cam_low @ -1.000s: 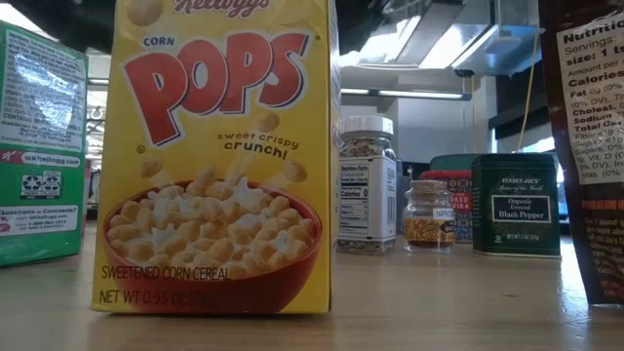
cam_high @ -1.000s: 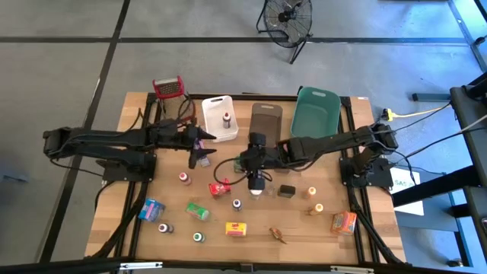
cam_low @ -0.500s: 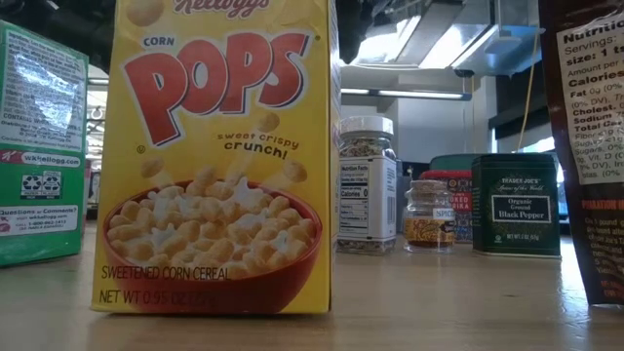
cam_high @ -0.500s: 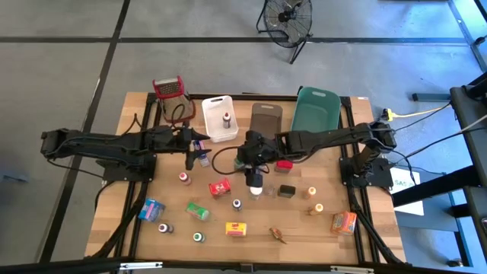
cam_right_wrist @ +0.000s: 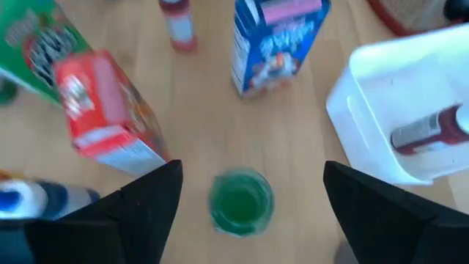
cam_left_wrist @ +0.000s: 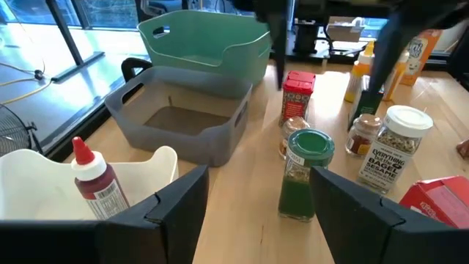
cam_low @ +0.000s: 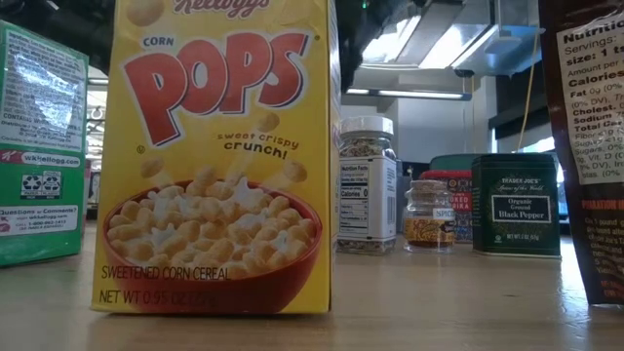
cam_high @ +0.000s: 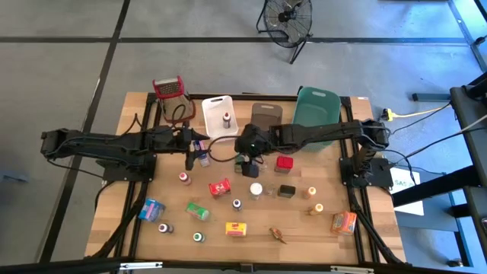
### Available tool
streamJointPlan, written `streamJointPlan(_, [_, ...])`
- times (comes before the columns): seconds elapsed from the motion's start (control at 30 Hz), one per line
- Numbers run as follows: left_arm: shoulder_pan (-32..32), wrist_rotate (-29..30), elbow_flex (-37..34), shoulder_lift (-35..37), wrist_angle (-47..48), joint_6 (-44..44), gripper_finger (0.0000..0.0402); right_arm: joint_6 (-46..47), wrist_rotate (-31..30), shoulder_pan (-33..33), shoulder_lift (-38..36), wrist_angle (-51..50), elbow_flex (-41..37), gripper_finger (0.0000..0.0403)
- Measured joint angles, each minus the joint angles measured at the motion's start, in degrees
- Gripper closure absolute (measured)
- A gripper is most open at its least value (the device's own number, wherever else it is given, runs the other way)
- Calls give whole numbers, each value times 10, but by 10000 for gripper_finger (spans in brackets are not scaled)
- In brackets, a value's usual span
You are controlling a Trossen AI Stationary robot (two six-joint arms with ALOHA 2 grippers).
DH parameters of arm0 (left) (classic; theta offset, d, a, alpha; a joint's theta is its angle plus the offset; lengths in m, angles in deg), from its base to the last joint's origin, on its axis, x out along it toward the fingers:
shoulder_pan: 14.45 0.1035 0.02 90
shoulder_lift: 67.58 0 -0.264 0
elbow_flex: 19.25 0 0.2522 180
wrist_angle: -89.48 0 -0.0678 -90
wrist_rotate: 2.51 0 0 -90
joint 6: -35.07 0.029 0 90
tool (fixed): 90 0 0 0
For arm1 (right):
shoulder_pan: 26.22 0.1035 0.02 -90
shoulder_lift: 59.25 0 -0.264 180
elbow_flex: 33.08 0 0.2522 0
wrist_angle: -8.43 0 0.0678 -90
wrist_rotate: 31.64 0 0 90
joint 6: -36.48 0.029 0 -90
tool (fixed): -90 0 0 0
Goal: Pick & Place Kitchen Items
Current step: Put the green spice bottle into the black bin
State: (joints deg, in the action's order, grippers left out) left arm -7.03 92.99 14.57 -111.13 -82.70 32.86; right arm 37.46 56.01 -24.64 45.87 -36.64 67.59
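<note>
bottle (cam_high: pixel 226 119) in tub (cam_high: pixel 218 131), groceries (cam_high: pixel 220 187) in front

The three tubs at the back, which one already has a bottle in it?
The white tub, the one nearest the left arm. A small dark-red bottle with a red cap stands inside it. The brown tub and the green tub show nothing inside.

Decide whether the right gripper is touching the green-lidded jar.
Apart. The right wrist view shows bare table between the green-lidded jar and each open finger of the right gripper.
</note>
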Motion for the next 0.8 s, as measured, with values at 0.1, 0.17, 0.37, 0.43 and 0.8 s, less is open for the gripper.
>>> streamJointPlan(0.1, [0,0,0,0,4,0,171,-14,9,-6,16,0,0,69])
streamJointPlan(0.17, [0,0,0,0,6,0,171,-24,10,-6,28,0,0,69])
streamJointPlan(0.37, [0,0,0,0,9,0,170,-36,11,-7,63,3,0,68])
streamJointPlan(0.43, [0,0,0,0,11,0,171,-36,11,-7,72,0,0,68])
streamJointPlan(0.8, [0,0,0,0,13,0,171,-49,10,-8,115,-4,0,71])
